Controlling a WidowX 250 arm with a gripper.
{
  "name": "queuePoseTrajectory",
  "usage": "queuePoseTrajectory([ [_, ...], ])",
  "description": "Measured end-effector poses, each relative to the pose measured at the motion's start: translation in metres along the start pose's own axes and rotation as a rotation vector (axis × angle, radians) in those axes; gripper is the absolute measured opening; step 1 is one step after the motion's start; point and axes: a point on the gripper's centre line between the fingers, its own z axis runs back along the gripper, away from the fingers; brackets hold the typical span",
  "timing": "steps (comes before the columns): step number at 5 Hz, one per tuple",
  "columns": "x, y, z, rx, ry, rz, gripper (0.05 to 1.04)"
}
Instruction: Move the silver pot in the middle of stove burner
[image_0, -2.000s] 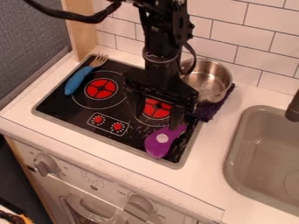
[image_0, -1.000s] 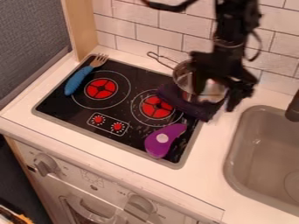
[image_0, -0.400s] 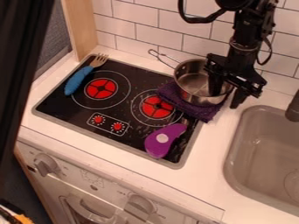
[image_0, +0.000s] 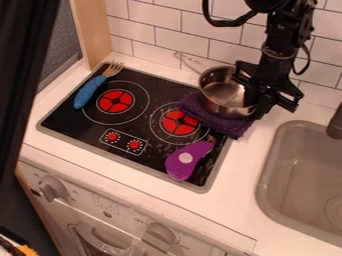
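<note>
Pot (image_0: 224, 92) | one finger (image_0: 250, 95) inside (purple cloth (image_0: 227, 123) beneath) | hand (image_0: 256, 106) nearly closed, gripping its rim

No readable text, numbers or signs

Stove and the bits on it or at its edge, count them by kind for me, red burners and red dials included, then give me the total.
Red burners: 2
Red dials: 2
Silver pot: 1
Purple cloth: 1
Blue-handled fork: 1
Purple toy: 1
Total: 8
</note>
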Motion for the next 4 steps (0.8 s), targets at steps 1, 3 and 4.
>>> queuePoseTrajectory([
  [1,-0.002,-0.001,0.009,-0.008,-0.034,0.006,0.085],
  [3,-0.036,0.038,0.073,-0.018,-0.183,0.231,0.078],
  [4,-0.074,0.064,0.072,0.013,-0.145,0.33,0.078],
])
